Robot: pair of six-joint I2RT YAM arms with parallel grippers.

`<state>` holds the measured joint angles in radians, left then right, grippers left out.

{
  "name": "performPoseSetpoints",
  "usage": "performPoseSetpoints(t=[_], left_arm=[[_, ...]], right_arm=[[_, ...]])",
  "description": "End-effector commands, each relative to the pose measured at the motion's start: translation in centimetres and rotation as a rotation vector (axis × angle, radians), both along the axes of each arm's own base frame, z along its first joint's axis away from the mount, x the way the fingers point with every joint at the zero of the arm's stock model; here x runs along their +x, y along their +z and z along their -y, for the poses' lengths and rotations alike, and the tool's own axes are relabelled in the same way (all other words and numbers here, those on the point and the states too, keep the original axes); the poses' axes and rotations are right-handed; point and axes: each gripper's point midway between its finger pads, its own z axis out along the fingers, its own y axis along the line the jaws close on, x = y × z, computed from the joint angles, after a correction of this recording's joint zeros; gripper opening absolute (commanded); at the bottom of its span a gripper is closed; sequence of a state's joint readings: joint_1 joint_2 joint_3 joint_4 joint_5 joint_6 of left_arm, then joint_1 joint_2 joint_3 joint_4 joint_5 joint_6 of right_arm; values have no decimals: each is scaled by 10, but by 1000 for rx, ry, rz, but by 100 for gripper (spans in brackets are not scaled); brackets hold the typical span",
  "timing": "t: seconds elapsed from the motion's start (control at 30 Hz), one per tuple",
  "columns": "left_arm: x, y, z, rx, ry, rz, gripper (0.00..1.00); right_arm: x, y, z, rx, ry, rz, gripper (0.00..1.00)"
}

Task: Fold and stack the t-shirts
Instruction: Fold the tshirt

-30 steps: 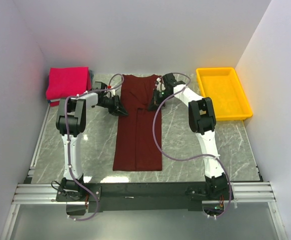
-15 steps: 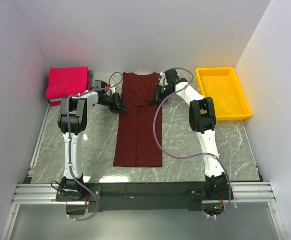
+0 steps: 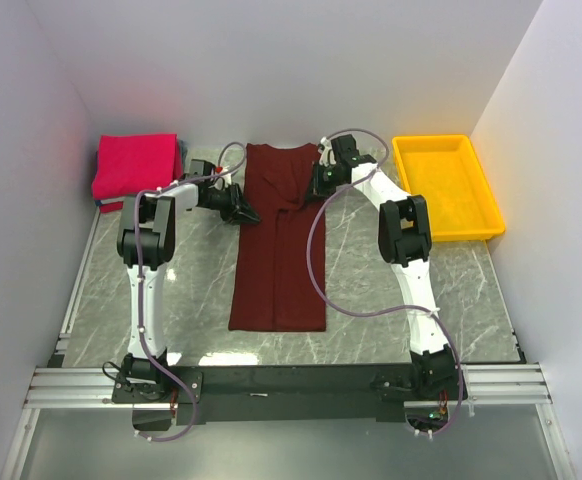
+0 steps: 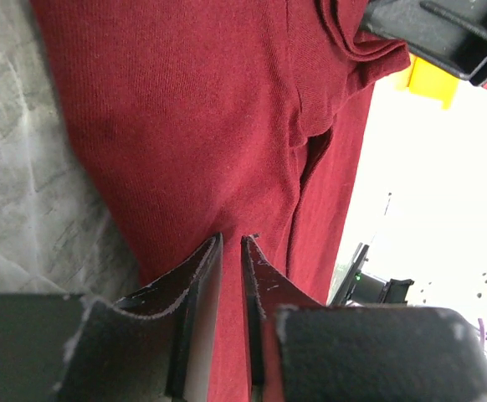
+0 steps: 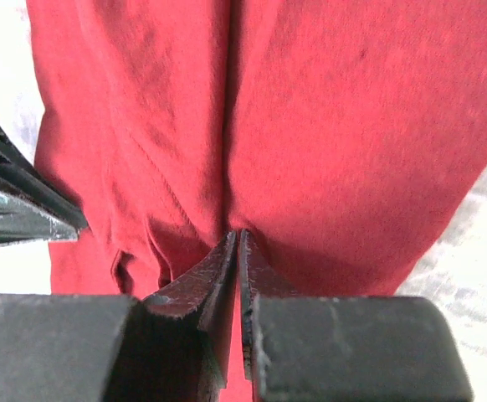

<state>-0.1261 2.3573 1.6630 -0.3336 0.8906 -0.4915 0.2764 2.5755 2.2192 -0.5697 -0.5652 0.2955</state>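
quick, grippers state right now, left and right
left gripper: jaws nearly together at the maroon t-shirt; grip cannot be told
right gripper: jaws nearly together at a crease in it; grip cannot be told

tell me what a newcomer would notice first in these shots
A dark maroon t-shirt lies folded into a long strip in the centre, the left tool and right tool at its sides near the collar. A bright pinkish-red t-shirt sits folded in the far left corner, a yellow tray far right.
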Motion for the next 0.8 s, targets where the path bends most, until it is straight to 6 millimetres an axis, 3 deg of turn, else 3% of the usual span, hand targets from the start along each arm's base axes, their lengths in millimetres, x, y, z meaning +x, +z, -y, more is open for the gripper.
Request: performPoseSetpoints(t=[0.0,0.1,0.2,0.27,0.3,0.43,0.47,0.53,0.57,0.6,0.67,0.77], left_arm=[[12,-5,-7,83,17,68,24],[9,11,-8,83,2,106,28],[8,40,-8,72,-11,183,35],[7,70,-11,70,-9,266,41],[6,96,-12,68,-4,327,48],[-12,141,-24,88,2,466,61],[-15,147,-29,111,1,503,63],[-32,153,-33,130,-10,515,63],[-37,151,-35,138,-19,517,62],[-45,148,-37,145,-26,500,60],[-59,142,-41,156,-25,485,59],[-75,140,-46,164,-21,505,58]], right_arm=[[24,2,10,-23,-18,85,13],[28,8,12,-21,-17,105,13],[35,20,16,-45,-28,149,15],[42,31,21,-64,-42,196,18],[45,33,23,-71,-47,208,18],[34,60,28,-42,-41,196,20],[26,81,24,0,-19,199,20],[8,83,22,24,-1,152,20],[-1,101,19,68,-2,143,20],[-15,91,19,80,-4,88,19],[-29,98,14,127,-13,47,19],[-52,75,11,156,-3,-53,18]])
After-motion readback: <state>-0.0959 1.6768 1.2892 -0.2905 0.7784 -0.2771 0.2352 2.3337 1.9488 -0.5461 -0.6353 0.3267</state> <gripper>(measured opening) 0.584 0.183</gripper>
